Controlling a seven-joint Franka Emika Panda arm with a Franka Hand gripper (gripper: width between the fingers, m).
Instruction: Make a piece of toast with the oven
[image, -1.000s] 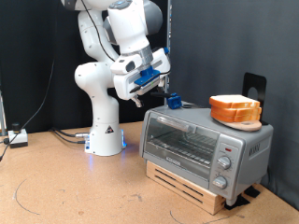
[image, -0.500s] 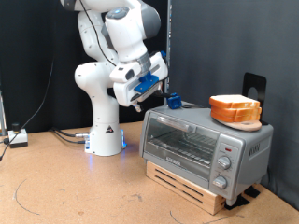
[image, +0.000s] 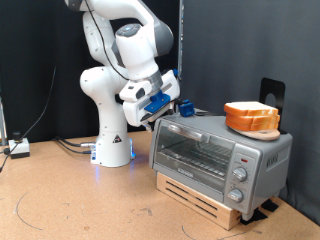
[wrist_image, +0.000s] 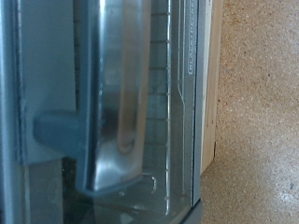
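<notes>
gripper (image: 150, 112) at the oven (image: 220, 152) door's upper corner, exterior view's left; bar handle (wrist_image: 117, 93) just ahead, running across; fingers spread fully open.

Exterior view looking down at an angle across the worktop from its front edge, facing arm and oven (image: 222, 158), wrist view pressing close against the oven (wrist_image: 112, 103) door glass, both sharing that door.

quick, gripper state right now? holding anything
Gripper: fully open; no object seen between its fingers. It sits at the oven's top corner on the exterior view's left, close to the door handle.
</notes>
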